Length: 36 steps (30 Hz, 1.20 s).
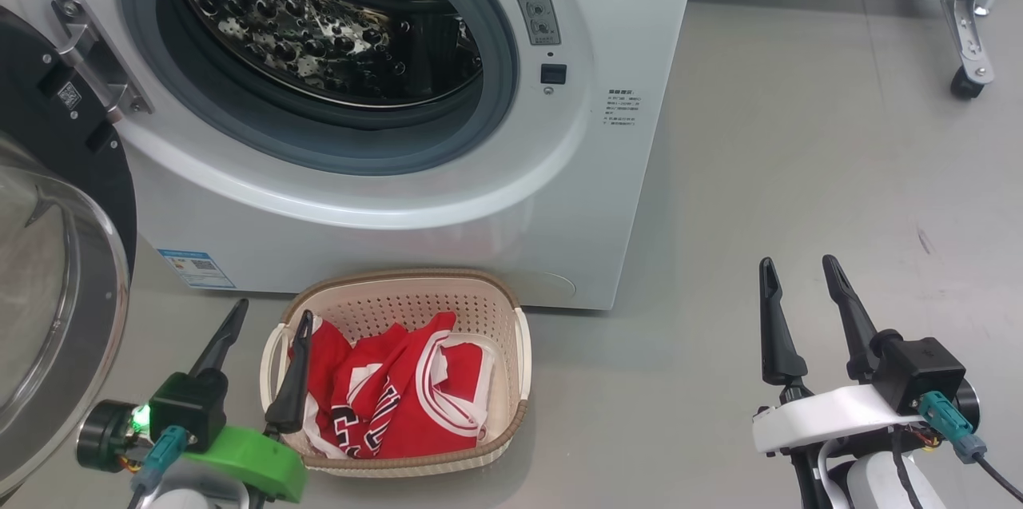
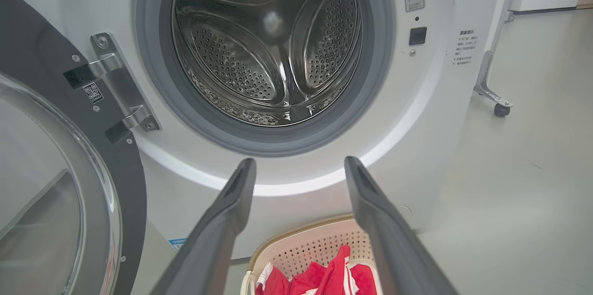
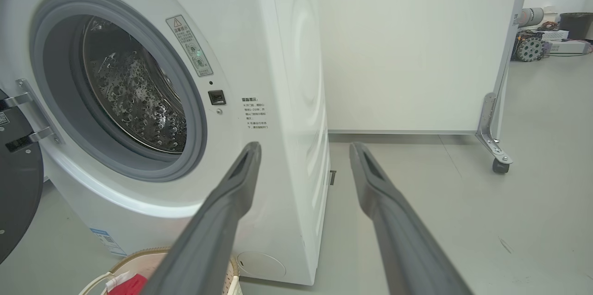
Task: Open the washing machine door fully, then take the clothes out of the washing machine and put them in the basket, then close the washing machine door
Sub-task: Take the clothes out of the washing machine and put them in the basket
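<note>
- I am holding my left end effector with its fingers spread wide and nothing between them, hovering over the left rim of the basket.
- I am keeping my right end effector just as wide and just as empty, out over bare floor and well apart from the washing machine.
- The clothes are lying bunched in the basket, which is sitting on the floor just in front of the machine; I am seeing no red in the drum.
- The washing machine door is standing swung out to my left, hanging from the hinge on the left of the opening, its bulging window facing across toward me.
- I am judging that closing is what is left: the door is lying just left of my left end effector, the nearer one by far, and it is needing a sweep rightward about that upright hinge.
</note>
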Tool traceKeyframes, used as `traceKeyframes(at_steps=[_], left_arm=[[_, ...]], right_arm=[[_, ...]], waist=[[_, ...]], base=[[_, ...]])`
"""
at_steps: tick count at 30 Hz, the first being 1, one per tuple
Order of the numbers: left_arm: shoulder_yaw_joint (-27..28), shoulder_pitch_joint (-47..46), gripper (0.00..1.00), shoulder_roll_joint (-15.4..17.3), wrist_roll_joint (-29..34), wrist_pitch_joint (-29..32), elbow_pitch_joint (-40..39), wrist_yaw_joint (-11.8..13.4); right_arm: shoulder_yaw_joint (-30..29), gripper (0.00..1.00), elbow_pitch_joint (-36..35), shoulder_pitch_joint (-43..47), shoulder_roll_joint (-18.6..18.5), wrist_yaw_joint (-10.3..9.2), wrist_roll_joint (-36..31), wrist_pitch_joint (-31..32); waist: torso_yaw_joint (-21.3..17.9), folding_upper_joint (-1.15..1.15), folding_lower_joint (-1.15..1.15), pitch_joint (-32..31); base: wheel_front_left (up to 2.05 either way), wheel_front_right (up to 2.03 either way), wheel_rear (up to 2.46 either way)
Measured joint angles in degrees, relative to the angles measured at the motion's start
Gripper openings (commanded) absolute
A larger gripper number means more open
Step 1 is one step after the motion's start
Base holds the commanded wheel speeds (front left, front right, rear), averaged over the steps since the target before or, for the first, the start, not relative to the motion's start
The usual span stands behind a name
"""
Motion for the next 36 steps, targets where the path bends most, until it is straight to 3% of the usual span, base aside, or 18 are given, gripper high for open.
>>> traceKeyframes(at_steps=[13,36], left_arm=[[3.6,1.2,1.0,-2.2,-0.1,0.0,-5.9,0.0],[4.9,5.3,1.0,-3.6,1.6,0.0,-7.9,-0.1]], right_arm=[[-0.6,1.0,-0.4,0.0,0.1,0.07,0.0,0.0],[-0.9,1.0,0.0,1.5,0.2,0.74,-0.1,0.0]], waist=[[-0.7,0.0,0.0,-0.2],[-0.2,0.0,0.0,-2.3]], base=[[0.0,0.0,0.0],[0.0,0.0,0.0]])
